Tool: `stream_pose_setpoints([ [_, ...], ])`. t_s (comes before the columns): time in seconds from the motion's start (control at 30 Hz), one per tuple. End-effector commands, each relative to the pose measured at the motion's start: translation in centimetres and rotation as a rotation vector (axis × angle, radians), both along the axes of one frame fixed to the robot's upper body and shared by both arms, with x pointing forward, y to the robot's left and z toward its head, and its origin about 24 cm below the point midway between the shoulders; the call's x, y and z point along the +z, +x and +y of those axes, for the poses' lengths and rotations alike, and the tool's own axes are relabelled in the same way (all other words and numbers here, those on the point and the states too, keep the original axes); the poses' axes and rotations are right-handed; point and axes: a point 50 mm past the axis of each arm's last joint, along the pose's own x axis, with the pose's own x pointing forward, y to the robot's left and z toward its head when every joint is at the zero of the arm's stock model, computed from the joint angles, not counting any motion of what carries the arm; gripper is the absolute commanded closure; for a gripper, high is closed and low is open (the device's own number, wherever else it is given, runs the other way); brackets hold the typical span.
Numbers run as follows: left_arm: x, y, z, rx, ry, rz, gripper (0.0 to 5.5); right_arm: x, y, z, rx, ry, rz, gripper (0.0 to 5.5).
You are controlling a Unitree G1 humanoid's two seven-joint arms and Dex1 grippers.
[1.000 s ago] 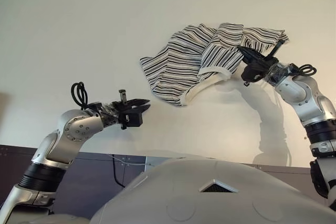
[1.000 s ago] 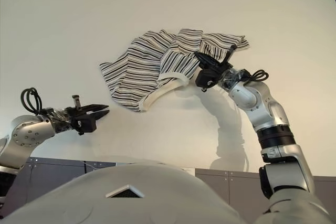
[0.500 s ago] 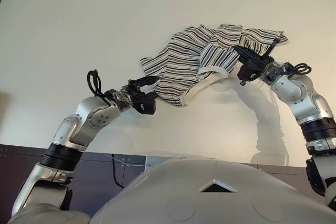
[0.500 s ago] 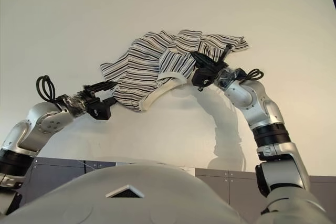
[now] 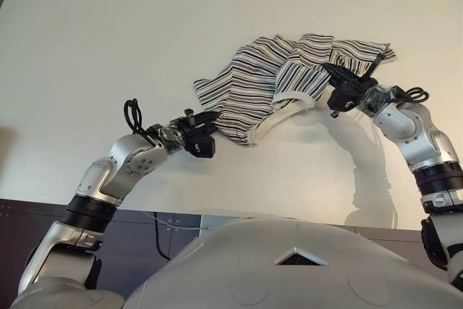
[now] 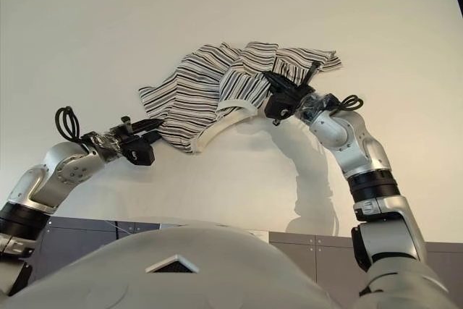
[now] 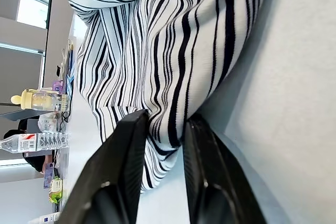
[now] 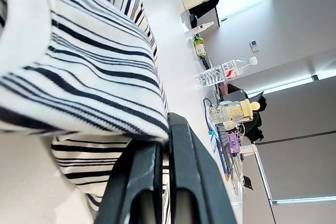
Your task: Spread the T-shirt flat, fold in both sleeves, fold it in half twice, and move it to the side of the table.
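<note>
**Left tool.** The left tool (image 5: 208, 116) is partly open. Its two black fingers (image 7: 128, 150) stand a short gap apart and straddle the near left hem of the T-shirt (image 5: 246, 88). One finger lies over the striped cloth. The other rests at the cloth's edge against the bench (image 5: 108, 34). A bulge of fabric fills the gap between them. Whether the fingers press on it cannot be told.

**Right tool.** The right tool (image 5: 331, 72) is clamped on the T-shirt at its right side. In the right wrist view its fingers are almost together, with a striped fold pinched between them and draped over the tips.

**T-shirt.** The garment has black and white stripes and a plain white ribbed band (image 5: 289, 103). It lies crumpled on the white bench, not spread flat. It sits on the far part of the surface, to the right of centre, between the two tools. Several folds overlap one another. The white band curls along the near edge, just beside the right tool.

**Surroundings.** Beyond the far edge of the bench, the right wrist view shows a clear water bottle (image 8: 226, 72) and a feeding bottle (image 8: 233, 111). Both are well apart from the garment.
</note>
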Motion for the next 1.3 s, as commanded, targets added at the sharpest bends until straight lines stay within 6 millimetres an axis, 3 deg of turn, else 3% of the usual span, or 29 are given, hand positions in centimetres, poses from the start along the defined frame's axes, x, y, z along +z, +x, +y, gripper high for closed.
stream_pose_setpoints([
  [0.03, -3.0, -1.9, 0.8, 0.016, 0.083, 0.166, 4.88, 0.7, 0.4, 0.0, 0.000, 0.008, -0.016, 5.40],
  [0.13, -2.5, -1.8, 1.1, 0.056, 0.033, 0.165, 5.23, 0.9, 0.5, -0.1, -0.026, 0.054, 0.002, 5.40],
  [0.2, -0.8, -0.6, 1.1, 0.160, -0.101, 0.153, 5.38, 1.6, 0.9, -0.5, -0.090, 0.150, 0.041, 5.40],
  [0.37, 6.9, 4.6, 0.9, 0.366, -0.587, 0.062, 5.38, 4.9, 2.4, -0.7, -0.213, 0.561, 0.274, 5.40],
  [0.5, 10.6, 8.8, 1.2, 0.429, -0.816, 0.018, 5.38, 7.2, 4.9, 0.3, -0.221, 0.763, 0.367, 5.40],
  [0.67, 15.8, 13.7, 1.6, 0.502, -0.951, -0.145, 5.38, 12.9, 9.3, 0.2, -0.294, 1.001, 0.215, 5.40],
  [0.83, 19.3, 18.3, 1.2, 0.620, -0.927, -0.346, 5.38, 18.1, 12.3, 1.1, -0.380, 0.999, -0.134, 5.40],
  [0.97, 22.0, 19.0, 0.1, 0.548, -0.950, -0.448, 5.38, 21.2, 12.4, 2.1, -0.381, 1.006, -0.387, 5.40],
  [1.13, 25.6, 18.6, 0.9, 0.527, -1.005, -0.582, 5.38, 24.1, 11.0, 1.8, -0.362, 1.091, -0.581, 5.40],
  [1.23, 27.5, 17.8, 1.0, 0.497, -1.106, -0.702, 5.38, 25.2, 10.2, 1.7, -0.350, 1.133, -0.663, 5.40],
  [1.3, 27.3, 17.6, 0.8, 0.484, -1.123, -0.706, 5.38, 25.1, 10.1, 1.6, -0.361, 1.135, -0.674, 5.40],
])
